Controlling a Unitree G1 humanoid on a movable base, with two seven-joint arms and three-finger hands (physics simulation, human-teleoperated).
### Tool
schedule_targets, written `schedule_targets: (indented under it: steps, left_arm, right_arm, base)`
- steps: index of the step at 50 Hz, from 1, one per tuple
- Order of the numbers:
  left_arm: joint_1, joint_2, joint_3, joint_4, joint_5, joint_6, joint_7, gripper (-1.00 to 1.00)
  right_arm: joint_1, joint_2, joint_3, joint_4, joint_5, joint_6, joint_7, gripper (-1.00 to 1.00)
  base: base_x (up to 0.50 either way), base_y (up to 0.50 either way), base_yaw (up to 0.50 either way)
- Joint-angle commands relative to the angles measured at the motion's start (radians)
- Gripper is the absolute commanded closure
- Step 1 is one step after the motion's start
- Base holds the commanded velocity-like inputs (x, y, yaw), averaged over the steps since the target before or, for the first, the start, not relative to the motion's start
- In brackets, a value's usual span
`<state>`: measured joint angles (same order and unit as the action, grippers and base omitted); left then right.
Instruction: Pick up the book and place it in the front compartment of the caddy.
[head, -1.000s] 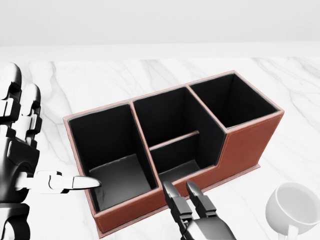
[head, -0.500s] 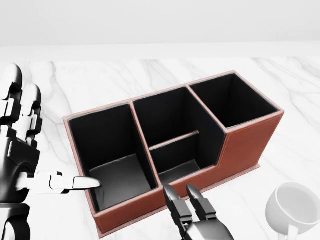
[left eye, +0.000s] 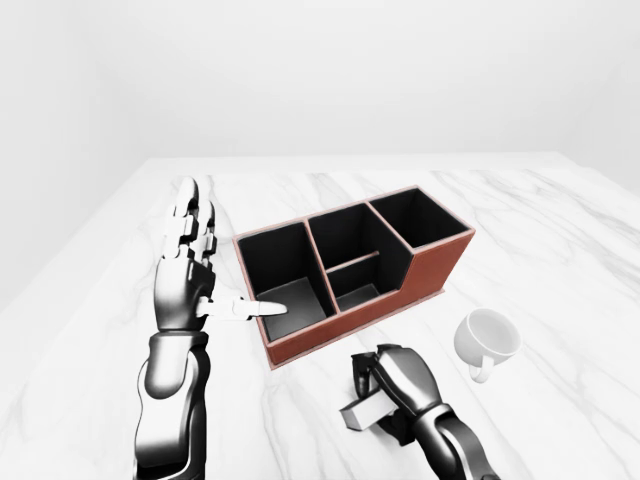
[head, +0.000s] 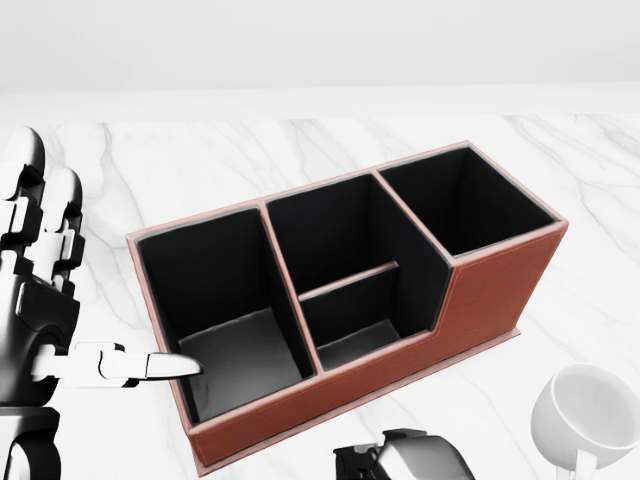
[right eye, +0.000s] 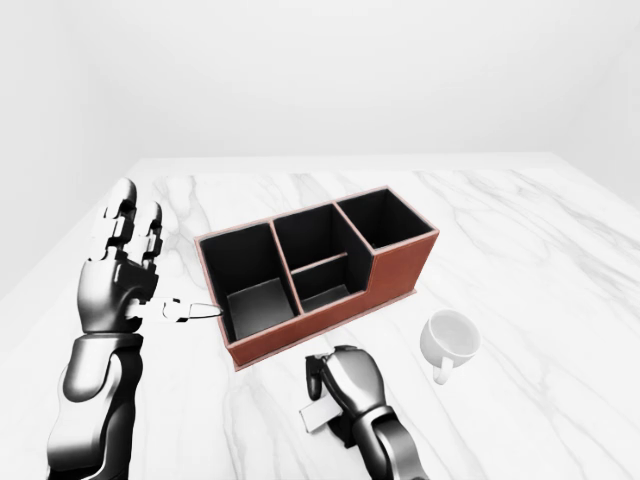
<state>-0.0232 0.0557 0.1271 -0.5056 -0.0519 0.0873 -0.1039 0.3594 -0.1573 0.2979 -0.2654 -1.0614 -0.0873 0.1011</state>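
The red-brown caddy (left eye: 352, 268) with black compartments stands on the white marble table (left eye: 560, 250). Below it in the left-eye view lies the dark book (left eye: 357, 414), its pale page edge showing. My right hand (left eye: 380, 390) is curled over the book, fingers closed round its top edge, and hides most of it. In the head view only the back of that hand (head: 405, 462) shows at the bottom edge. My left hand (left eye: 215, 255) stands open and upright left of the caddy, its thumb (head: 165, 365) reaching over the rim of the leftmost compartment.
A white mug (left eye: 487, 338) stands on the table to the right of my right hand, below the caddy's right end. The table's left edge (left eye: 75, 290) runs well away from my left arm.
My right hand's fingers, stretched out toward the caddy before, have curled shut and the hand has sunk to the bottom edge of the head view. The left hand and caddy have not moved.
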Motion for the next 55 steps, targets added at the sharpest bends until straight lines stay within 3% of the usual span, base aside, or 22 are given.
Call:
schedule_targets:
  steps: [1,55]
  left_arm:
    - [-0.002,0.000,0.000,0.007,0.001,0.000,0.000,-1.00]
    - [-0.008,0.004,0.007,0.018,-0.001,0.000,0.004,-1.00]
  right_arm:
    - [0.002,0.009,0.004,-0.005,0.009,0.000,0.015,1.00]
    - [-0.105,0.077,-0.119,-0.293,0.038,0.000,0.296,1.00]
  base:
    - [0.00,0.00,0.00]
    - [0.00,0.00,0.00]
